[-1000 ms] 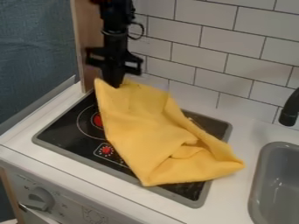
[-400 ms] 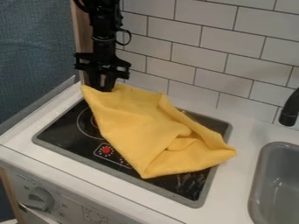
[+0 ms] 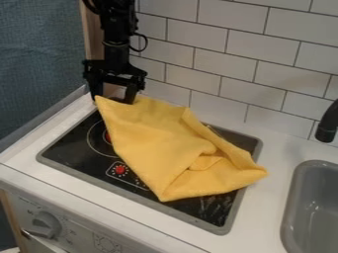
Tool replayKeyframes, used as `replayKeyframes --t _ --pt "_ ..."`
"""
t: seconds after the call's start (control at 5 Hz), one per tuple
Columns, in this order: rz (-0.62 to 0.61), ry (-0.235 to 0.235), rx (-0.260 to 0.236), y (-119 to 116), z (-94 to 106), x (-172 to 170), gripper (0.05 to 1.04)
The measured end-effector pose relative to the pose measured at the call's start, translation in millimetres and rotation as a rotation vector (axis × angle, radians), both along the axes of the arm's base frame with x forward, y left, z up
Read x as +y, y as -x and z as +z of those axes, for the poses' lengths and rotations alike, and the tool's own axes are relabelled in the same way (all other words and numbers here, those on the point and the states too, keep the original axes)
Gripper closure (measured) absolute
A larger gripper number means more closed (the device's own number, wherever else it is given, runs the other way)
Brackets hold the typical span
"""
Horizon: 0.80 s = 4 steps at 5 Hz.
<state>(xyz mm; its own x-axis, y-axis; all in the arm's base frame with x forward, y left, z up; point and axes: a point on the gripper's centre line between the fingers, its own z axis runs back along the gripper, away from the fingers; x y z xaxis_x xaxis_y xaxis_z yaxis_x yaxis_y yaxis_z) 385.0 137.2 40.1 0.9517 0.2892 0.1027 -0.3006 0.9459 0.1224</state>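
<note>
The gripper [image 3: 113,98] hangs at the upper left, over the back left corner of the stove, its two fingers spread apart and open. Between and beside the fingertips lies the upper left corner of a yellow cloth [image 3: 161,143]. The cloth spreads diagonally over the black stove top [image 3: 69,150], with a fold near its lower right part. It covers much of the cooktop's middle and right side; a red-centred burner shows partly at its left edge.
A grey sink [image 3: 316,207] is set into the counter at the right, with a black faucet [image 3: 326,126] above it. White wall tiles [image 3: 231,54] rise behind the stove. An oven knob [image 3: 45,223] sits on the front panel.
The gripper has moved left and the cloth has shifted left with it. Since then its fingers have spread open, and the cloth's upper left corner has dropped slightly.
</note>
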Motion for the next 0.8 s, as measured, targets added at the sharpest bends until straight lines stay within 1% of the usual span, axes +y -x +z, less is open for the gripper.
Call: replayKeyframes --t 0.2,0.4,0.6,0.8 --pt "0.008 -0.006 -0.022 2.0 12.1 -0.6 0.074" --pt "0.024 -0.023 -0.086 3.6 39.2 -0.9 0.084" --pt "0.014 -0.016 -0.156 4.5 71.1 -6.9 0.084" --pt "-0.014 -0.021 -0.202 8.9 93.0 -15.5 0.084"
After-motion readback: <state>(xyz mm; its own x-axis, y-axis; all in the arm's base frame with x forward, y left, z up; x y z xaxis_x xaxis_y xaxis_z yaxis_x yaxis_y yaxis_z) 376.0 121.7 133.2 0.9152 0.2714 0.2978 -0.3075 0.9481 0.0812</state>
